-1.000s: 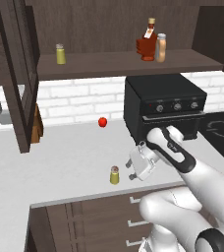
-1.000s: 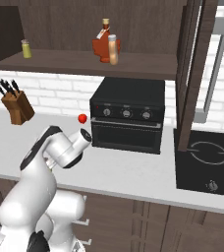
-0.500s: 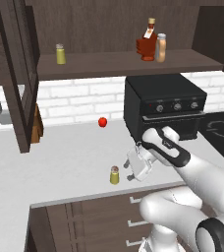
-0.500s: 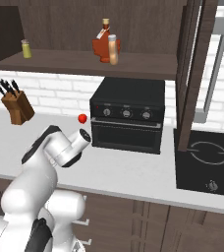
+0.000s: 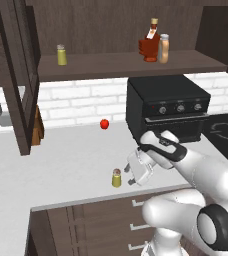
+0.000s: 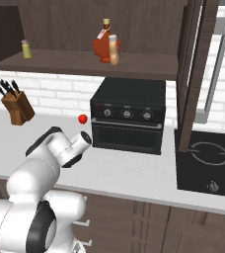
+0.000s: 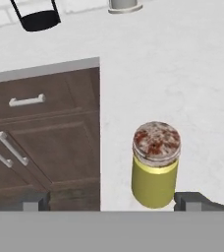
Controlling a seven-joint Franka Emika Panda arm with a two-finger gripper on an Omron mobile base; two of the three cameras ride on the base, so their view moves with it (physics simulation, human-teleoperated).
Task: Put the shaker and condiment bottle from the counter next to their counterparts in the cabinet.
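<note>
Yellow shaker upright on counter | just ahead of spread end effector fingertips, ungrasped

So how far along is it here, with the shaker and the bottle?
Half done. The condiment bottle already stands on the cabinet shelf beside the red bottle. In hand: the open gripper is beside the shaker on the counter, not gripping. Left: grasp it, place it by the shelf shaker.

No text, label, brand, number or sign can be read on anything here.
</note>
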